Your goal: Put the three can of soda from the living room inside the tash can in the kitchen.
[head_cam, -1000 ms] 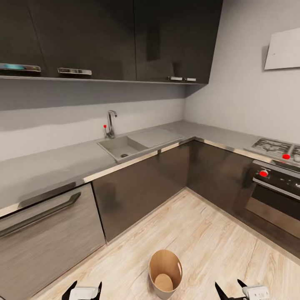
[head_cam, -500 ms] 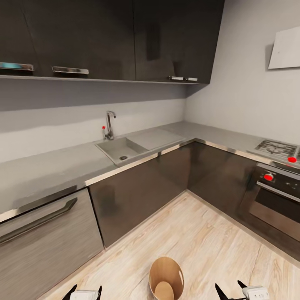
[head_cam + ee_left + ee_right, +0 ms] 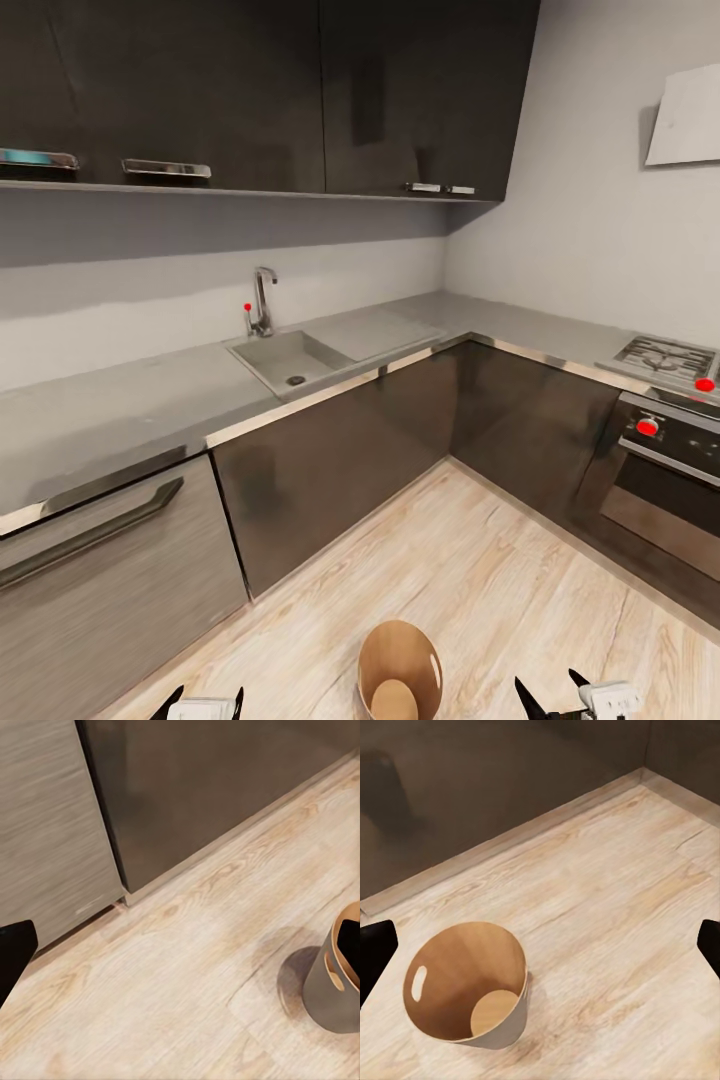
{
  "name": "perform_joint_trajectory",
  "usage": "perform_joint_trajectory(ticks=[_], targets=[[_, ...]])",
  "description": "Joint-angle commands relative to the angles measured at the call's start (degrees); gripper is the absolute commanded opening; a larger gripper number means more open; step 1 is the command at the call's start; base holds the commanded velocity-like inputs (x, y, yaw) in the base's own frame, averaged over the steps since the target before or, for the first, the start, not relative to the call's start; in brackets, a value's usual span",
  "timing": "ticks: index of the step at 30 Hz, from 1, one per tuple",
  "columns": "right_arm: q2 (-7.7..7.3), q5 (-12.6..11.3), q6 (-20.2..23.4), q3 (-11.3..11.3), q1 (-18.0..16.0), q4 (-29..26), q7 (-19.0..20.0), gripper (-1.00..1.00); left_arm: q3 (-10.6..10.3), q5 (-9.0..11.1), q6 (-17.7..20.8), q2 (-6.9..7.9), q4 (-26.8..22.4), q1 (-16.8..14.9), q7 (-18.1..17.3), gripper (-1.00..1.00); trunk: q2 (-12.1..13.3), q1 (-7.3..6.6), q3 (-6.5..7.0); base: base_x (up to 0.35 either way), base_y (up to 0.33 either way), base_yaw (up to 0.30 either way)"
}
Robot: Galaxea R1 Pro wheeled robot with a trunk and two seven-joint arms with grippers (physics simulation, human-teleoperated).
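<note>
The tash can (image 3: 385, 650), a small round bin with a wood-toned inside, stands upright on the kitchen floor at the bottom middle of the head view. Its pale grey outer wall (image 3: 330, 994) and slot handle hole appear in the left wrist view. Its open mouth (image 3: 457, 960) in the right wrist view holds nothing. My left gripper (image 3: 205, 698) hangs open to the bin's left, and my right gripper (image 3: 547, 688) hangs open to its right. Both are empty. The cans of soda are out of view.
Glossy dark cabinets (image 3: 330, 470) run along an L-shaped grey countertop (image 3: 120, 400) with a matte grey sink (image 3: 285, 360) and tall tap (image 3: 262, 298). A dishwasher front (image 3: 100, 570) is at left. An oven (image 3: 660, 490) with red knobs and a hob stand at right. Light wood floor (image 3: 480, 580) lies between.
The whole head view has shifted, so the camera moved slightly forward; the bin now sits lower in the picture. Both grippers stay open and empty.
</note>
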Motion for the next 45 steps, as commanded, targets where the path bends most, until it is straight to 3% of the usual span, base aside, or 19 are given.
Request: perform_joint_trajectory(ticks=[1, 8, 9, 12, 13, 17, 20, 21, 22, 24, 27, 31, 36, 45], targets=[[0.06, 0.19, 1.93, 0.04, -1.25, -0.98, -0.05, 1.0, 0.0, -0.06, 0.0, 0.01, -0.02, 0.0, 0.0, 1.0, 0.0, 0.0, 0.0, 0.001, 0.0, 0.0], [0.18, 0.47, 27.23, 1.22, -9.52, -7.92, -0.71, 1.0, 0.01, -0.19, 0.07, 0.01, -0.01, 0.0, -0.04, 1.0, 0.0, 0.0, 0.0, 0.0, 0.0, 0.0], [0.21, 0.78, 33.83, 1.97, -13.51, -8.39, -1.37, 1.0, 0.01, -0.17, 0.06, 0.01, -0.01, 0.0, -0.06, 1.0, 0.0, 0.0, 0.0, 0.0, 0.0, 0.0], [0.27, 1.84, 42.39, 3.61, -20.62, -6.86, -3.42, 1.0, 0.01, -0.19, 0.08, 0.0, 0.01, 0.0, -0.08, 1.0, 0.0, 0.0, 0.0, 0.0, 0.0, 0.0], [0.3, 2.87, 49.51, 5.42, -28.46, -2.2, -6.35, 1.0, 0.01, -0.19, 0.09, -0.01, 0.02, 0.0, -0.06, 1.0, 0.0, 0.0, 0.0, 0.0, 0.0, 0.0], [0.31, 3.5, 56.11, 6.85, -39.23, 9.44, -9.84, 1.0, 0.01, -0.12, 0.07, -0.02, 0.01, 0.0, -0.05, 1.0, 0.0, 0.0, 0.0, 0.0, 0.0, 0.0], [0.08, 3.83, 58.18, 7.32, -48.33, 23.49, -11.24, 1.0, 0.01, -0.03, 0.06, -0.03, -0.04, 0.0, -0.11, 1.0, 0.0, 0.0, 0.0, 0.0, 0.0, 0.0], [-0.06, 4.05, 58.21, 7.52, -54.47, 33.33, -11.81, 1.0, 0.01, 0.0, 0.06, -0.03, -0.05, 0.0, -0.14, 1.0, 0.0, 0.0, 0.0, 0.0, 0.0, 0.0], [-0.12, 4.14, 57.82, 7.61, -57.3, 37.8, -12.04, 1.0, 0.01, 0.01, 0.05, -0.03, -0.06, 0.0, -0.15, 1.0, 0.0, 0.0, 0.0, 0.0, 0.0, 0.0], [-0.16, 4.25, 56.83, 7.75, -62.15, 45.09, -12.65, 1.0, 0.01, 0.03, 0.03, -0.03, -0.07, 0.0, -0.16, 1.0, 0.0, 0.0, 0.0, 0.0, 0.0, 0.0], [-0.07, 4.31, 55.91, 7.83, -66.65, 51.63, -14.67, 1.0, 0.01, 0.04, 0.05, -0.03, -0.08, 0.0, -0.22, 1.0, 0.0, 0.0, 0.0, 0.0, 0.0, 0.0], [0.48, 4.23, 55.29, 7.87, -69.83, 56.61, -19.14, 1.0, 0.01, 0.05, 0.08, -0.03, -0.08, 0.0, -0.25, 1.0, 0.0, 0.0, 0.0, 0.0, 0.0, 0.0], [1.66, 4.14, 55.05, 7.89, -71.05, 58.72, -22.97, 1.0, 0.01, 0.08, 0.09, 0.02, -0.11, 0.0, -0.27, 1.0, 0.0, 0.0, 0.0, 0.0, 0.0, 0.0], [2.97, 3.99, 55.06, 7.89, -71.35, 59.34, -24.86, 1.0, 0.01, -0.17, 0.24, -0.02, -0.01, 0.0, -0.27, 1.0, -0.8, 0.44, -0.36, 0.0, 0.0, 0.0]])
